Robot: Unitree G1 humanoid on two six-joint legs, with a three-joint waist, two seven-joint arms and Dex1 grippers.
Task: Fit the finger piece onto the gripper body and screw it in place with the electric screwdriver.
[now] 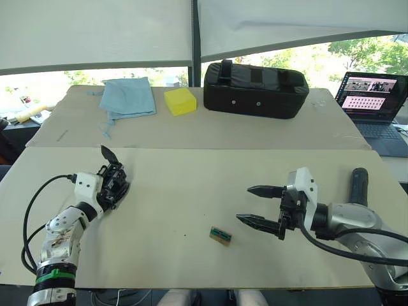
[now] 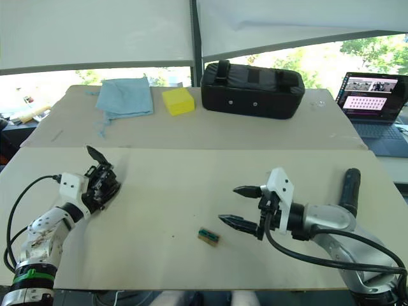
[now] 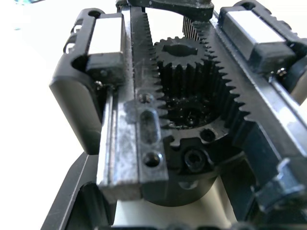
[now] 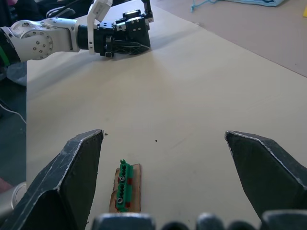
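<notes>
The gripper body (image 1: 115, 180), a small black assembly with an upright pointed finger, is at the table's left, and my left gripper (image 1: 109, 189) is shut on it. The left wrist view shows its toothed racks and central gear (image 3: 184, 81) close up. My right gripper (image 1: 244, 204) hovers open over the table's right half, pointing left, with nothing between its fingers (image 4: 72, 177). The electric screwdriver (image 1: 359, 185), a dark cylinder, lies on the table beyond my right forearm. The finger piece is out of view.
A small green-and-brown block (image 1: 220, 235) lies just left of the right gripper. On the far table stand a large black case (image 1: 255, 89), a yellow block (image 1: 180, 101) and a blue cloth (image 1: 129, 97). A laptop (image 1: 373, 95) is open at the far right.
</notes>
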